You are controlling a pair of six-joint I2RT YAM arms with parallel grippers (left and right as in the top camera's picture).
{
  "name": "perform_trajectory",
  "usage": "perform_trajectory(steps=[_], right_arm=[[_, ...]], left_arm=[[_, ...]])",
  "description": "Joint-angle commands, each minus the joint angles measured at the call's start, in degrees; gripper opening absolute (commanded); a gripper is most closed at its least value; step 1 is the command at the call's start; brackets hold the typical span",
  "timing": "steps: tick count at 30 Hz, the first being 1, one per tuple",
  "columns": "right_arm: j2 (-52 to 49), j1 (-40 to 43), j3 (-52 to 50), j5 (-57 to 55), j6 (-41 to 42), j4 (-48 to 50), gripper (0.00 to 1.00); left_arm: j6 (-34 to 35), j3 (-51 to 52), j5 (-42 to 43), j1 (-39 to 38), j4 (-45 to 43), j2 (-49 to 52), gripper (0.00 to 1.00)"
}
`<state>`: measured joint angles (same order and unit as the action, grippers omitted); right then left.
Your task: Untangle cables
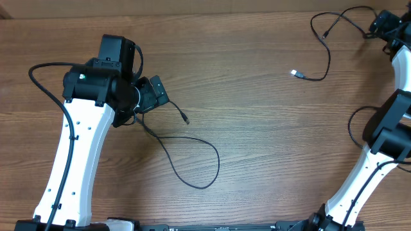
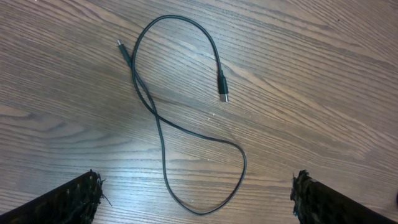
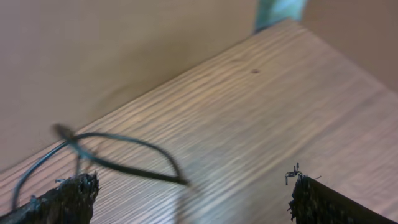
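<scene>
One thin black cable (image 1: 218, 163) lies on the table in a loose loop, just right of my left gripper (image 1: 153, 95). In the left wrist view this cable (image 2: 245, 163) forms a crossed figure-eight with both plugs (image 2: 224, 94) free. My left gripper (image 2: 198, 198) hangs open above its near loop and touches nothing. A second black cable (image 1: 329, 61) with a silver plug (image 1: 295, 73) trails from the table's far right toward my right gripper (image 1: 385, 25). In the right wrist view the right gripper (image 3: 193, 199) is open, with a blurred cable (image 3: 124, 163) ahead of its fingers.
The wooden table's (image 3: 261, 93) far edge and corner lie close ahead of the right gripper. Thicker black arm wires (image 1: 38, 77) loop beside the left arm. The right arm's base link (image 1: 388, 131) stands at the bottom edge, right of centre.
</scene>
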<state>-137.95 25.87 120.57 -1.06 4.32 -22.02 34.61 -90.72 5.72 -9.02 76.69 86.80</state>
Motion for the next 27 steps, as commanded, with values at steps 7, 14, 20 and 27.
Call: perform_trajectory(steps=[7,14,20,27], right_arm=[[0.72,-1.09,-0.52,4.46,-6.60,-1.68,1.00],[-2.10,-1.09,-0.52,-5.57,-6.21,-1.57,1.00],[-2.86,-1.09,-0.52,-13.00,1.09,0.83,1.00],[-2.86,-1.09,0.28,-23.10,3.17,2.36,1.00]], left_arm=[[0.76,-0.39,-0.37,-0.39,-0.07,0.15,0.99],[0.76,-0.39,-0.37,-0.39,-0.07,0.15,0.99],[0.76,-0.39,-0.37,-0.39,-0.07,0.15,0.99],[0.74,-0.39,-0.37,-0.39,-0.07,0.15,0.99]])
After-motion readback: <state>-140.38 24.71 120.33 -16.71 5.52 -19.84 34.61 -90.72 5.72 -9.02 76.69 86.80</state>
